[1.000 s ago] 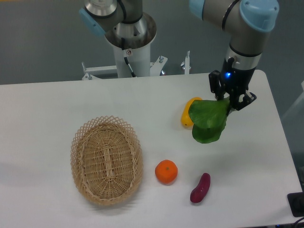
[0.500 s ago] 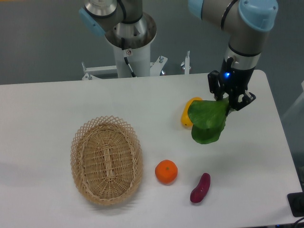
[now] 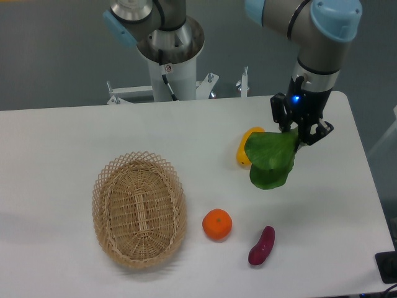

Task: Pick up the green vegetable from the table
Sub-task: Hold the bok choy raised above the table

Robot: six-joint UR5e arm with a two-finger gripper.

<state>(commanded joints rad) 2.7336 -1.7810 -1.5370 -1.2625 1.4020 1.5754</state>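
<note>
The green vegetable (image 3: 271,159) has broad dark green leaves and hangs from my gripper (image 3: 300,133) above the white table (image 3: 74,136) at the right. The gripper is shut on its upper right end; the stalk end is hidden between the fingers. The leaves droop down and to the left, covering part of the yellow oblong vegetable (image 3: 245,146).
A woven wicker basket (image 3: 139,208) lies at the left centre. An orange (image 3: 217,224) and a purple sweet potato (image 3: 261,245) lie near the front. The arm's base column (image 3: 169,59) stands behind the table. The table's right edge is close to the gripper.
The gripper and the green vegetable have hardly moved. Nothing else has moved.
</note>
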